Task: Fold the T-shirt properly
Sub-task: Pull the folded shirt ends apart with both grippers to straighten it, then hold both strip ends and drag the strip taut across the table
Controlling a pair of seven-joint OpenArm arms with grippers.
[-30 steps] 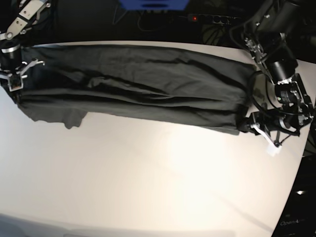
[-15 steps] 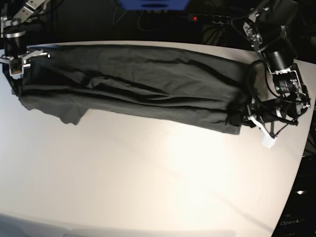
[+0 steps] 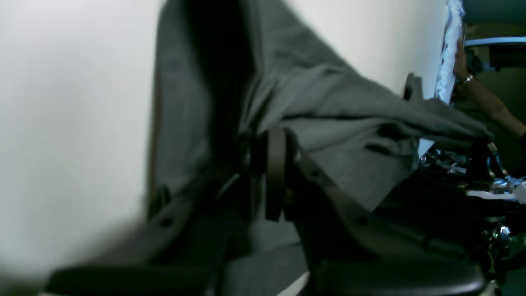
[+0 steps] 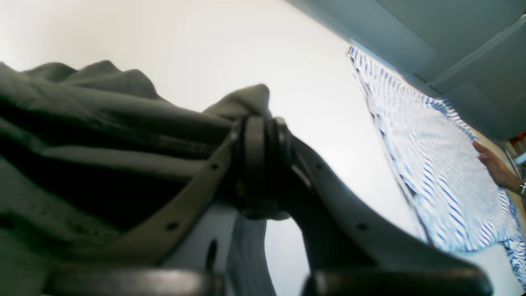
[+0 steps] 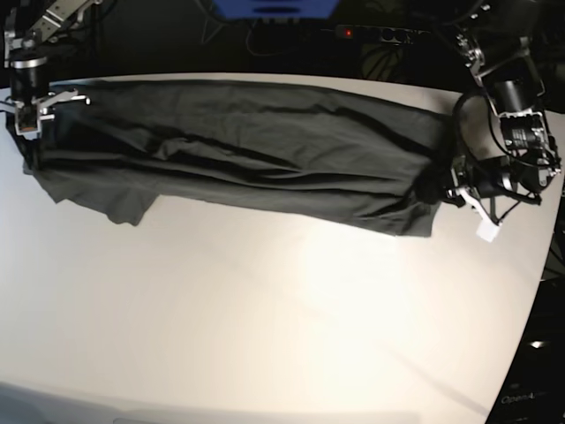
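Observation:
The dark grey T-shirt [image 5: 247, 155] lies stretched in a long, wrinkled band across the far half of the white table [image 5: 265, 318]. On the base view's right, my left gripper [image 5: 444, 191] is shut on the shirt's end; the left wrist view shows its jaws pinching the grey cloth [image 3: 328, 123] at the left gripper [image 3: 271, 172]. On the base view's left, my right gripper [image 5: 30, 141] is shut on the other end. The right wrist view shows bunched folds [image 4: 102, 119] running into the closed right gripper [image 4: 261, 164]. A sleeve flap [image 5: 128, 205] hangs toward the near side.
A blue-and-white striped cloth [image 4: 444, 176] lies on a neighbouring surface, with a person's hand [image 4: 495, 166] on it. A power strip with a red light [image 5: 371, 34] and a blue object [image 5: 274, 7] sit behind the table. The table's right edge curves close to the left arm.
Both grippers have moved toward the table's far side with the shirt ends in them. The shirt's near edge has shifted back and the band lies no tauter.

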